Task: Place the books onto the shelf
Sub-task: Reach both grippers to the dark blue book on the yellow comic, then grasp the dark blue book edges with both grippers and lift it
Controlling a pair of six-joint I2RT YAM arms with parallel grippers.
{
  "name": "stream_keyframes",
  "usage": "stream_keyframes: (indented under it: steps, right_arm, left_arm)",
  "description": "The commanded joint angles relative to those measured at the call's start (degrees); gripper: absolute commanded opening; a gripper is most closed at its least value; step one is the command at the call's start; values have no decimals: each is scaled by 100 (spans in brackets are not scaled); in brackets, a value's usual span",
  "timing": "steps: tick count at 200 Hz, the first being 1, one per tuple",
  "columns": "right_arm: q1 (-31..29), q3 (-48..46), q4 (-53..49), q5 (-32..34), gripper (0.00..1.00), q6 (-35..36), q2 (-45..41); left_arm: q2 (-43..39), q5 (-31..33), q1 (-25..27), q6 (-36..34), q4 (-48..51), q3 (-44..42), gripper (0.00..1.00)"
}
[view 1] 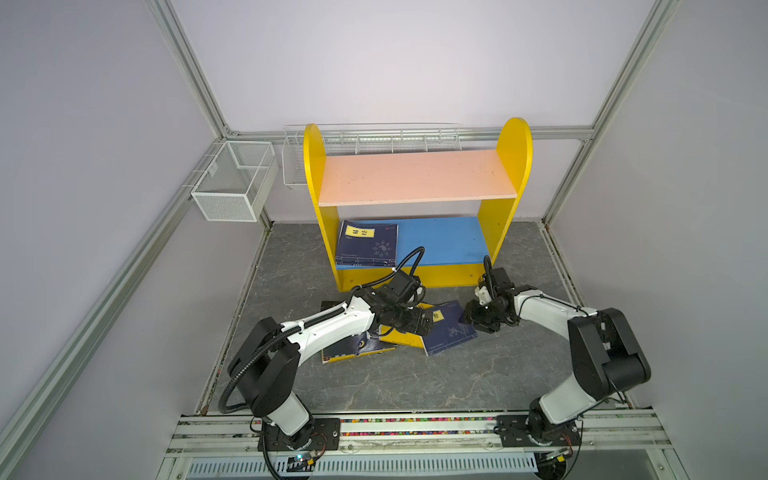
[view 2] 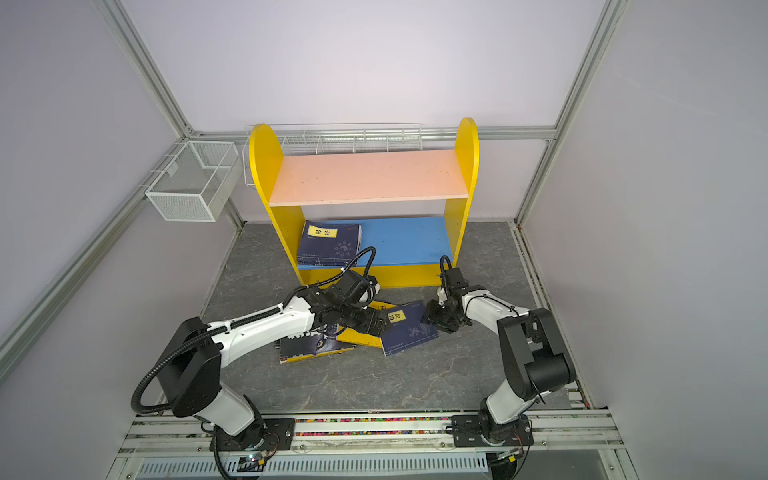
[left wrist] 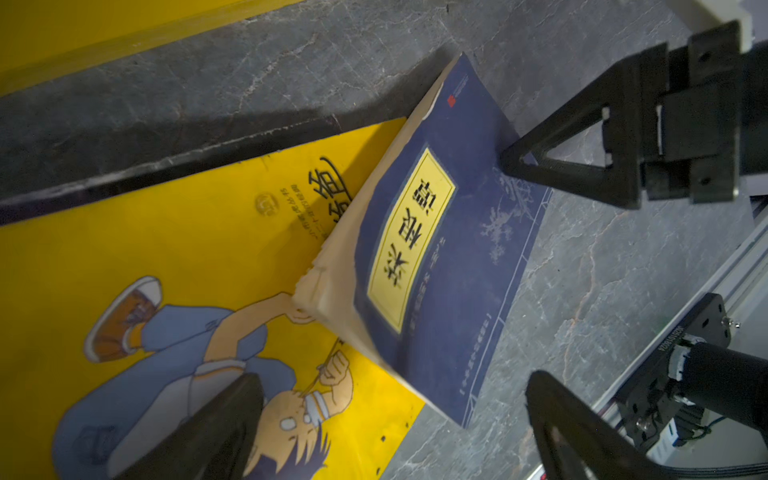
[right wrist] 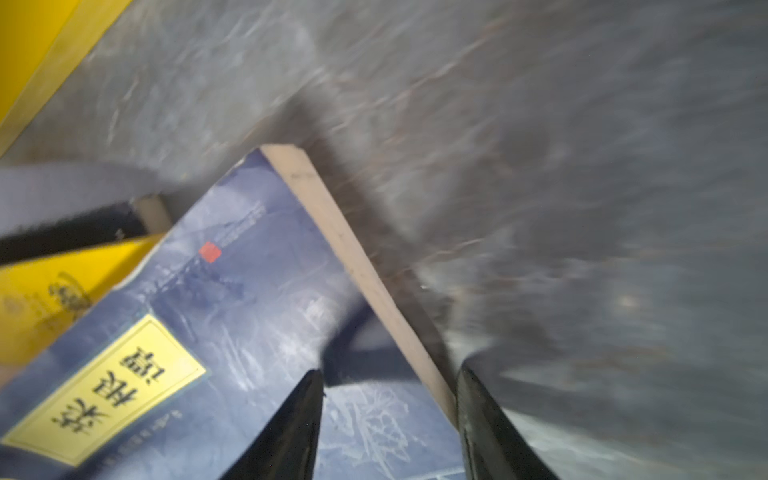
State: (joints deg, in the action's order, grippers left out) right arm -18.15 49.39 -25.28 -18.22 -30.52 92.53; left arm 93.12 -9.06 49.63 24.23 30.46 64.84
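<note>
Straddles page edge of navy book (view 1: 452, 332) with nearer right jaws, part open, nothing pinched yet. Finds book at bench (view 1: 415, 386) centre before shelf (view 1: 415, 174), long axis roughly along shelf, opposite edge propped on yellow book (left wrist: 208, 249). Hovers over yellow book with left jaws, wide open, empty.

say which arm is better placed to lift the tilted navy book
Right, likely. The right gripper straddles the navy book's page edge, one finger over the cover, one outside. The left gripper hangs open above.
</note>
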Motion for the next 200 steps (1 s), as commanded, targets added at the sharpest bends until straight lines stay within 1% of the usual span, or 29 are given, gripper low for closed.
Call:
stream_keyframes:
  steps: [1,15,28,47,63,82,93,105,129,148,167,200]
  right_arm:
    - [-310,304,391,-823,54,295,-23]
    - [-489,387,748,-1161,54,169,-60]
    - [-664,470,1053,-1412,54,31,-19]
    - [-906,640,1261,-1548,54,-72,98]
    - [-982,730,1348,-1609,54,-111,196]
    - [-995,739,1492,-1672,54,-221,282]
    - [-984,733,1549,-1690,54,-273,324]
    - [-975,715,1578,-1692,54,-326,392]
    - [-872,675,1575,-1688,54,-426,569]
    - [-773,655,1452,-1644,54,-399,714]
    - [-685,635,1237,-1586,54,-288,868]
    - [-574,663,1111,-1659,54,-147,1095]
  left_arm:
    - [304,689,-136,420,971,-50,100]
    - [333,1129,-241,734,1179,-88,100]
    - [322,1413,-348,984,1314,-157,97]
    - [255,1761,-507,1285,1480,-267,90]
    - [164,1975,-618,1463,1597,-339,83]
    - [101,2306,-656,1586,1759,-358,66]
    - [106,2343,-661,1551,1773,-366,53]
    - [135,2347,-656,1532,1779,-385,42]
    - [232,2372,-658,1531,1791,-458,28]
    - [276,2454,-656,1550,1813,-531,22]
    - [292,2518,-663,1554,1808,-607,21]
    - [314,2645,-666,1580,1773,-766,13]
